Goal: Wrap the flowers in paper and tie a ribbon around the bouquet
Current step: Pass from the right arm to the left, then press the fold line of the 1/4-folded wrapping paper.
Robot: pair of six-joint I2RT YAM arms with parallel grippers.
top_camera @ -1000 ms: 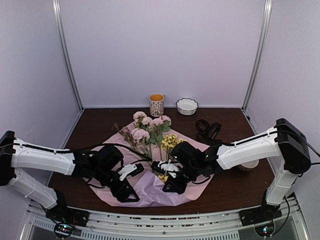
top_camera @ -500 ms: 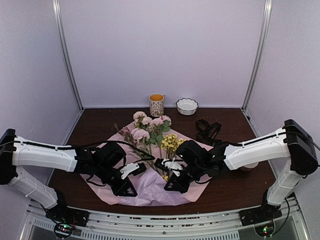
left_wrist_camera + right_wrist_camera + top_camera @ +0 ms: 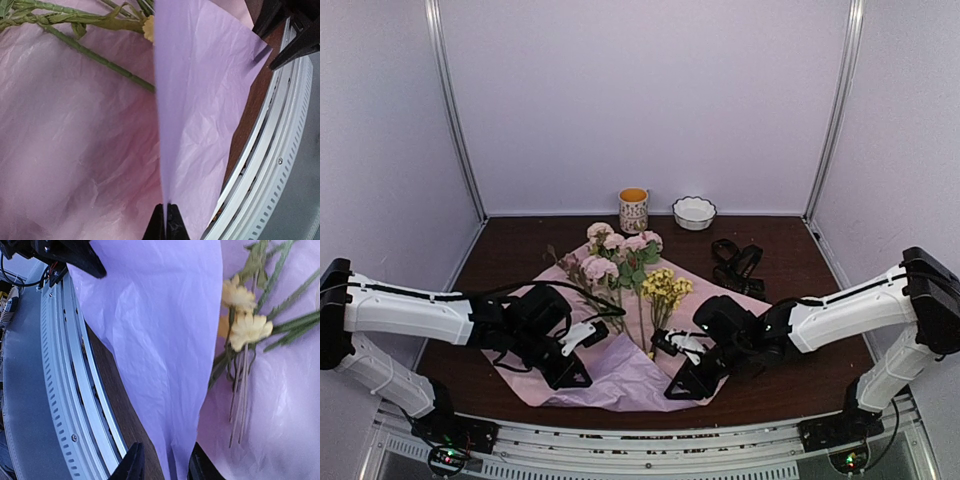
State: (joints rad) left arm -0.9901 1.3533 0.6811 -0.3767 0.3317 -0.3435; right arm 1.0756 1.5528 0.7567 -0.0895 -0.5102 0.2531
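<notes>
The lilac paper [image 3: 620, 372] lies spread on the table with the flowers [image 3: 620, 265] on it, pink and yellow heads toward the back and stems [image 3: 95, 55] toward the front. My left gripper [image 3: 575, 373] is at the paper's near left part, shut on a raised fold of the paper [image 3: 200, 100], as the left wrist view [image 3: 166, 222] shows. My right gripper [image 3: 688, 385] is at the paper's near right corner, open, with a loose fold of the paper [image 3: 160, 340] standing between its fingers [image 3: 134, 464]. The black ribbon [image 3: 735, 262] lies behind the paper at the right.
A patterned cup [image 3: 633, 210] and a white bowl [image 3: 694, 212] stand at the back of the table. A metal rail [image 3: 620, 440] runs along the near edge, close below both grippers. White walls enclose the table on three sides.
My left gripper has shut on a fold of the paper. My right gripper has opened and drawn back to the right and toward the near edge.
</notes>
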